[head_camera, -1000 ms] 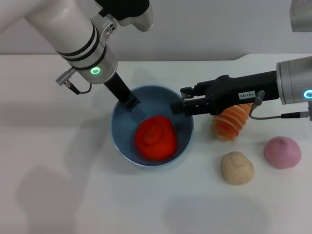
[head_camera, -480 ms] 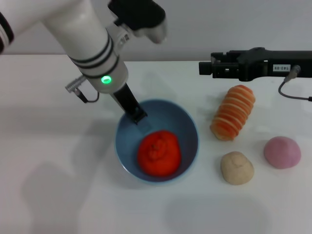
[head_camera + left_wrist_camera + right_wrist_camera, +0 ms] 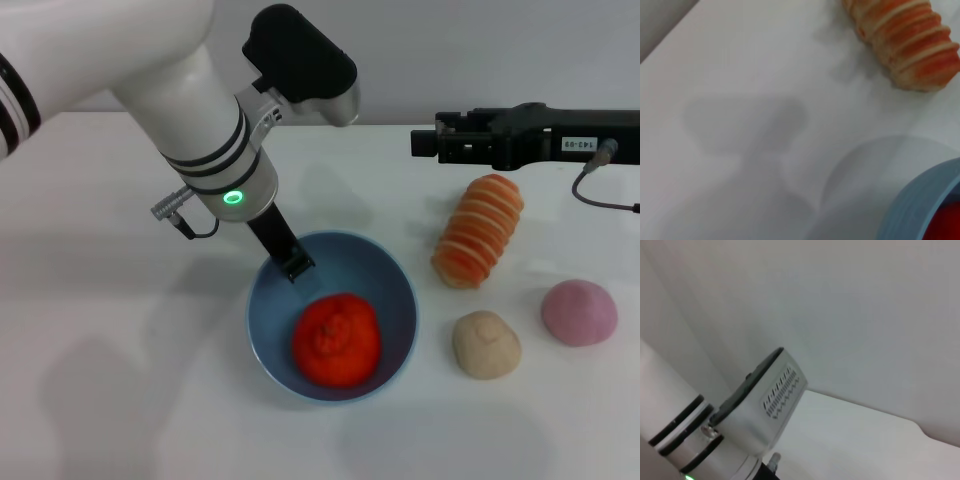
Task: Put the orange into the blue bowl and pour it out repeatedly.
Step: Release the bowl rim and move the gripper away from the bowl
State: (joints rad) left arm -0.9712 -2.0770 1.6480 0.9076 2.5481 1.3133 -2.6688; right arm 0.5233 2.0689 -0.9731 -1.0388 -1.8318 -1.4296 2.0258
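Orange [image 3: 337,339] in blue bowl [image 3: 400,290] (seemingly loose)

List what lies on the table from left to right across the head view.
blue bowl holding the orange → beige ball → pink ball. The striped oblong sits above the beige ball, so its place is unclear.

No legible text; arm label unreadable

I saw the orange [image 3: 337,339] in the blue bowl [image 3: 402,300] mid-table [image 3: 120,400]; the striped oblong [image 3: 478,231], ball [image 3: 579,312] and lump [image 3: 486,344] lay rightward.
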